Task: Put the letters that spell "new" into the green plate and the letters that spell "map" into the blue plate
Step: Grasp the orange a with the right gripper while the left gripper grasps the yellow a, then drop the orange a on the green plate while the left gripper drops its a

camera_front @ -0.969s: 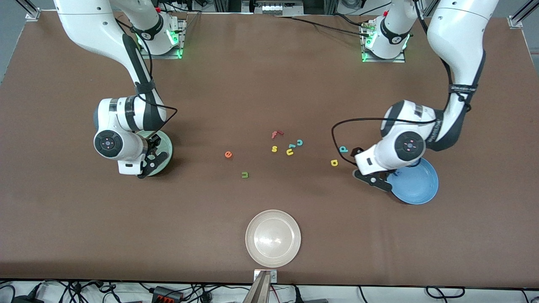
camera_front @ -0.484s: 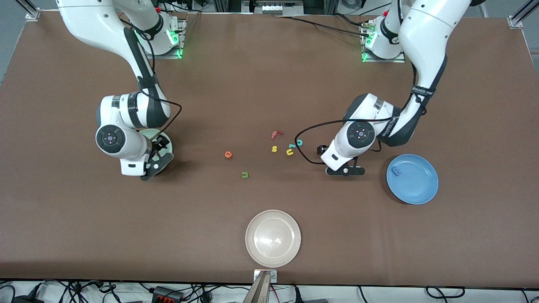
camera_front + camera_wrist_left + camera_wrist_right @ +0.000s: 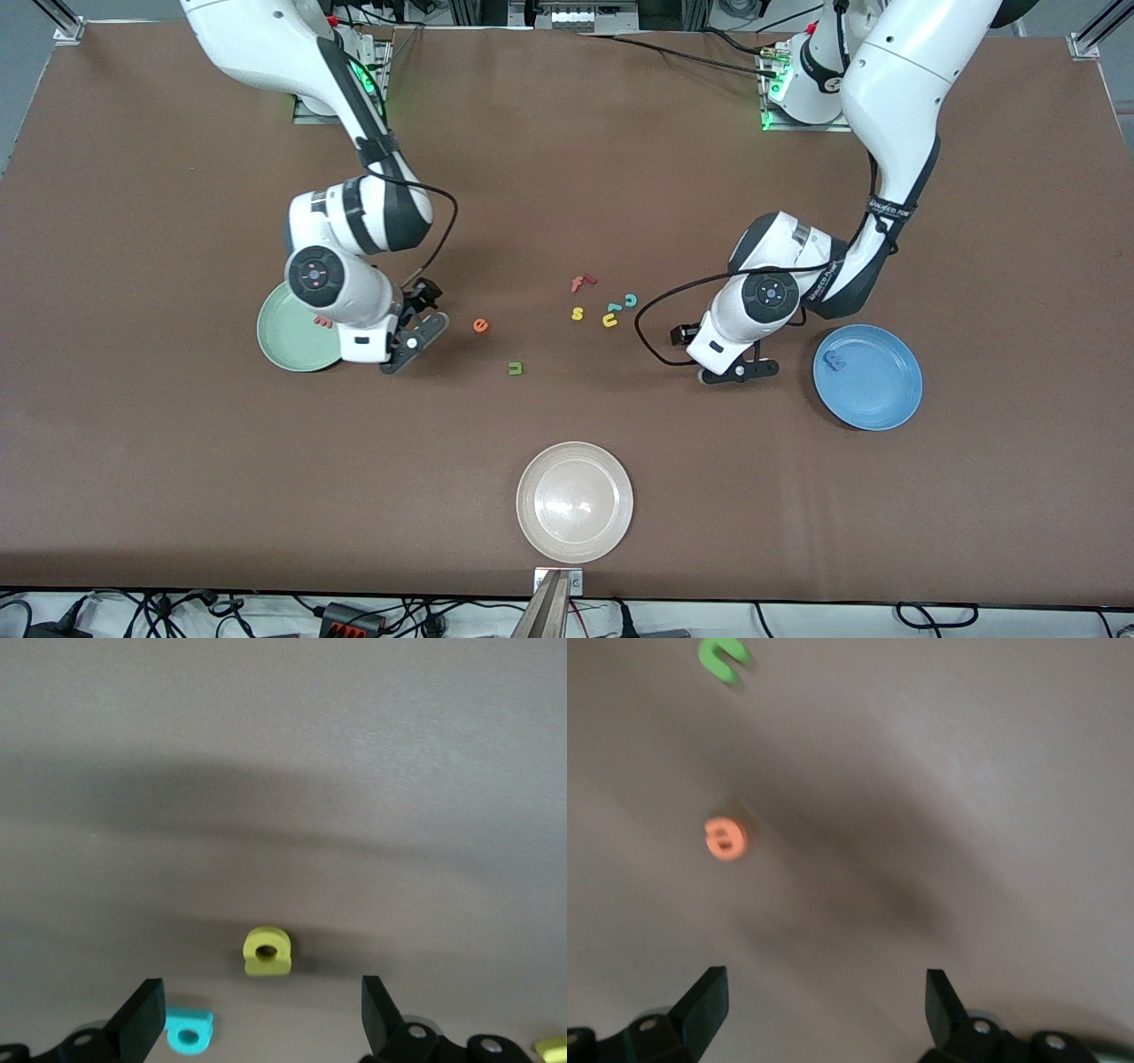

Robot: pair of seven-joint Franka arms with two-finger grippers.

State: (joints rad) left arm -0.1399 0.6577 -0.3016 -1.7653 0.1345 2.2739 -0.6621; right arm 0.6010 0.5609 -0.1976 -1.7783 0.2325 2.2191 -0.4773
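Note:
The green plate (image 3: 288,341) holds a salmon-red w (image 3: 323,322). My right gripper (image 3: 409,341) stands open and empty just beside that plate. The orange e (image 3: 480,325) (image 3: 726,838) and green n (image 3: 515,368) (image 3: 723,656) lie on the table ahead of my right gripper (image 3: 824,1014). The blue plate (image 3: 877,390) holds a blue m (image 3: 834,360). Beside it, my left gripper (image 3: 740,372) (image 3: 263,1028) is open. The yellow a (image 3: 267,951) lies just past its fingertips and the teal p (image 3: 188,1029) beside one finger. Both are hidden under the arm in the front view.
A cluster of spare letters lies mid-table: red f (image 3: 582,283), yellow s (image 3: 578,313), yellow u (image 3: 609,320) and teal c (image 3: 630,299). A beige plate (image 3: 575,501) stands near the table's edge closest to the front camera.
My right gripper opened over the green plate, left the w there and swung toward the orange e. My left arm moved from the blue plate to over the a and p.

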